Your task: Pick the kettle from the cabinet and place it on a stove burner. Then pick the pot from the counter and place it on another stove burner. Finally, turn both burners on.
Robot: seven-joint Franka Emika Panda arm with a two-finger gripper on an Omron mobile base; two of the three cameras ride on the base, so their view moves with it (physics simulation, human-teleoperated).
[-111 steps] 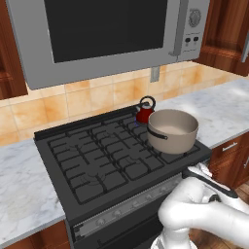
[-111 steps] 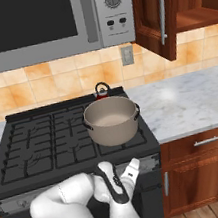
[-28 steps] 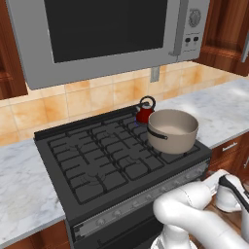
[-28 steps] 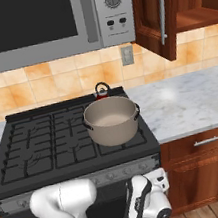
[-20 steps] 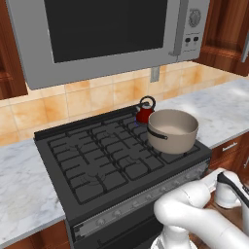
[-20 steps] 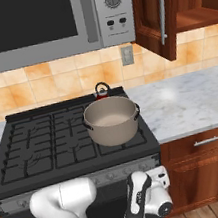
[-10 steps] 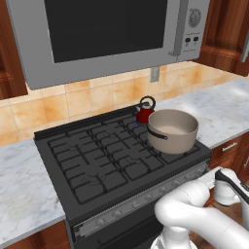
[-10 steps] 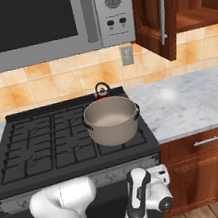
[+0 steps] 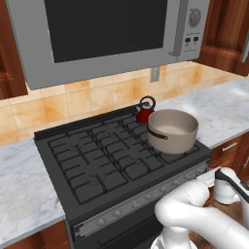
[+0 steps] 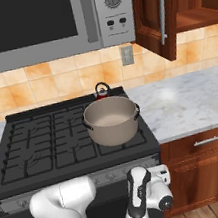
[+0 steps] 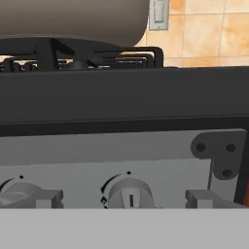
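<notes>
Kettle [image 9: 144,111], small, dark-red and rounded, sits at frame centre on a rear grate of the black gas cooktop [image 9: 97,160]; the wide taupe-grey metal pot [image 10: 111,119] sits just before it. Both placements look done. My claw [image 10: 161,177], fingers spread and empty, faces the grey knob [image 11: 129,192]; most burners remain unlit.

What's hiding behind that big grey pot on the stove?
A small red kettle stands behind the pot, on a rear burner. Its handle and lid show; the pot covers part of its body.

Kitchen: gas cooktop [image 9: 112,160], microwave [image 9: 107,34], marble counter [image 10: 191,101].
</notes>
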